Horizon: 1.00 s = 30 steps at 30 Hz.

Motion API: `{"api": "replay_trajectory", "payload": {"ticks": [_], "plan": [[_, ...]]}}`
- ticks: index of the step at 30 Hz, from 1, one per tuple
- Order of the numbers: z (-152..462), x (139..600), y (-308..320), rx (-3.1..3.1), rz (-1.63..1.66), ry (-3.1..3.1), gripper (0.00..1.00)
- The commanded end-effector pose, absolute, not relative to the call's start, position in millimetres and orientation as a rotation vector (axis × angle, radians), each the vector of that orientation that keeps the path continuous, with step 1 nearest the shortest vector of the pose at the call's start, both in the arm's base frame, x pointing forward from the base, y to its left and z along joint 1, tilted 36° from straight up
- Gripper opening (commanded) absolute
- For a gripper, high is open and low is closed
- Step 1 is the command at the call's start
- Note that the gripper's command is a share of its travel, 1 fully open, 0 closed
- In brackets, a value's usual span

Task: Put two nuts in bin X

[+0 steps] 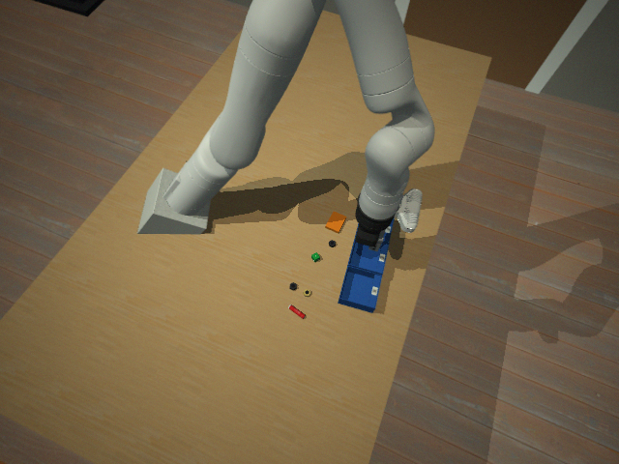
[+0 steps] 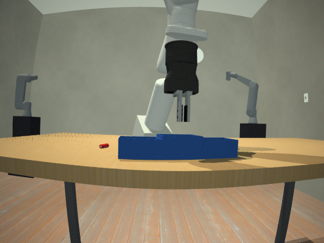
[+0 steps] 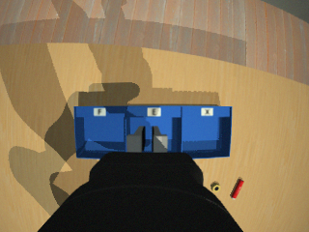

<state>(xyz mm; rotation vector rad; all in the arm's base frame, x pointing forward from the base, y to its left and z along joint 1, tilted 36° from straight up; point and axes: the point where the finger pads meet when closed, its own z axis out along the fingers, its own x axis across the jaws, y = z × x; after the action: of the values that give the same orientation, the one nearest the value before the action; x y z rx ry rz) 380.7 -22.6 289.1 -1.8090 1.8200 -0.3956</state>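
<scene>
My gripper [image 1: 375, 246] [image 2: 183, 120] [image 3: 148, 134] is partly open, its fingers a narrow gap apart with nothing between them. It points down above the middle bin E, clear of the rims. The blue bin marked X [image 1: 356, 305] [image 2: 135, 148] [image 3: 228, 132] is at one end of the row; no thing shows inside it. A yellow nut [image 1: 307, 293] [image 3: 215, 187] lies on the table beside the row. A small dark piece [image 1: 292, 286] lies close to it and another dark piece [image 1: 332, 244] lies farther up; both look like nuts, but their holes are unclear.
Bin E [image 3: 178, 127] adjoins bin F [image 3: 79, 132] and bin X in one row. A red cylinder [image 1: 297, 311] [image 2: 104, 145] [image 3: 237, 188], a small green piece [image 1: 315, 256] and an orange flat block [image 1: 335, 221] lie on the table on the arm-base side of the bins.
</scene>
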Motion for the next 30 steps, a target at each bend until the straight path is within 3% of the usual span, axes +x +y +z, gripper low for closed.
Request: {"api": "replay_trajectory", "payload": {"ticks": [1,18,30], "plan": [[294.2,381.5,-15.3,-1.803,-0.409,1.818,0.31],[308.1,378.9,58.9,-1.801,-0.409,1.814,0.31],[307.4,378.7,59.2,-1.803,-0.406,1.813,0.31]]}}
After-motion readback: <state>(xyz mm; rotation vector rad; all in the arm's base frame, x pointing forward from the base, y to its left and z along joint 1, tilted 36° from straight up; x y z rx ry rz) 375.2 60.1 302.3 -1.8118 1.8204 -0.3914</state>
